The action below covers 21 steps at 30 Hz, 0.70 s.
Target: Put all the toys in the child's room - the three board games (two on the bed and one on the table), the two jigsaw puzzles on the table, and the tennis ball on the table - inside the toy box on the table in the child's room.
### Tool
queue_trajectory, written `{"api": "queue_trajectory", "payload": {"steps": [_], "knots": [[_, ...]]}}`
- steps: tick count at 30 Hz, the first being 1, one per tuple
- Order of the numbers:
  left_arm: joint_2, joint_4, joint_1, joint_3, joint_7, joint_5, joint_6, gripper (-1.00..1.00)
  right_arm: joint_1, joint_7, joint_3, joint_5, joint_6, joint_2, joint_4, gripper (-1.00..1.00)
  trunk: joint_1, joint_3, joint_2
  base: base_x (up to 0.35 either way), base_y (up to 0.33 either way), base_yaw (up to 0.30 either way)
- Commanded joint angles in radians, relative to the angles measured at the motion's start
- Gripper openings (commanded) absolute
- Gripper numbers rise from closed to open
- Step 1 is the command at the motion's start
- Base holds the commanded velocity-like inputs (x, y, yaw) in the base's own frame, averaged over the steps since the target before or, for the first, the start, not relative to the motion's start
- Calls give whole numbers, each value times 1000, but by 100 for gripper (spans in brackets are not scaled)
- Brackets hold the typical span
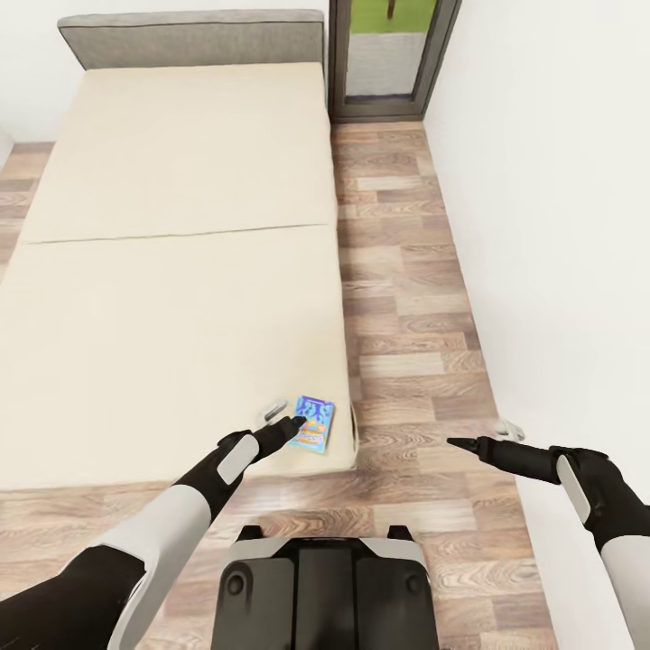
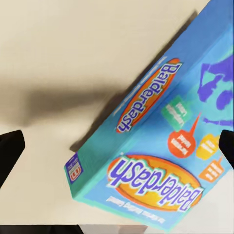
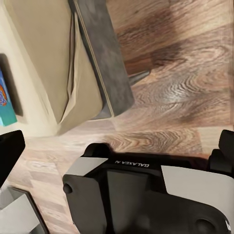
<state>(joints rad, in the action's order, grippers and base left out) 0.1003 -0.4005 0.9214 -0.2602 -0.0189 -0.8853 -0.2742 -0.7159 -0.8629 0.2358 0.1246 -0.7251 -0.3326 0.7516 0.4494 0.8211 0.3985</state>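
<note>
Spread wide, the left gripper (image 1: 282,420) hovers over the small blue board game box lettered Balderdash (image 1: 312,422), its black fingertips (image 2: 10,148) flanking the box in the left wrist view without clearly touching it, while the right gripper (image 1: 487,436) hangs open above the brown wood-plank floor (image 1: 406,307), well apart from the box. Largest in the scene is the low wide bed with a beige mattress and grey headboard (image 1: 171,271), and the blue box (image 2: 161,146) lies flat on that mattress near its front right corner.
</note>
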Motion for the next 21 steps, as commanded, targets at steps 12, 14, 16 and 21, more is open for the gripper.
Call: {"api": "queue_trajectory", "payload": {"steps": [12, 14, 16, 21], "knots": [[-1, -1, 1, -6, 0, -6, -2, 100, 0, -1, 1, 4, -7, 0, 0, 100, 1, 1, 1, 0, 0, -231], [-1, -1, 1, -6, 0, -6, -2, 100, 0, -1, 1, 4, -7, 0, 0, 100, 1, 1, 1, 0, 0, -109], [-1, -1, 1, -7, 0, -6, -2, 100, 0, -1, 1, 4, -7, 0, 0, 100, 1, 1, 1, 0, 0, -79], [-1, -1, 1, -7, 1, -6, -2, 100, 0, -1, 1, 4, -7, 0, 0, 100, 1, 1, 1, 0, 0, -48]]}}
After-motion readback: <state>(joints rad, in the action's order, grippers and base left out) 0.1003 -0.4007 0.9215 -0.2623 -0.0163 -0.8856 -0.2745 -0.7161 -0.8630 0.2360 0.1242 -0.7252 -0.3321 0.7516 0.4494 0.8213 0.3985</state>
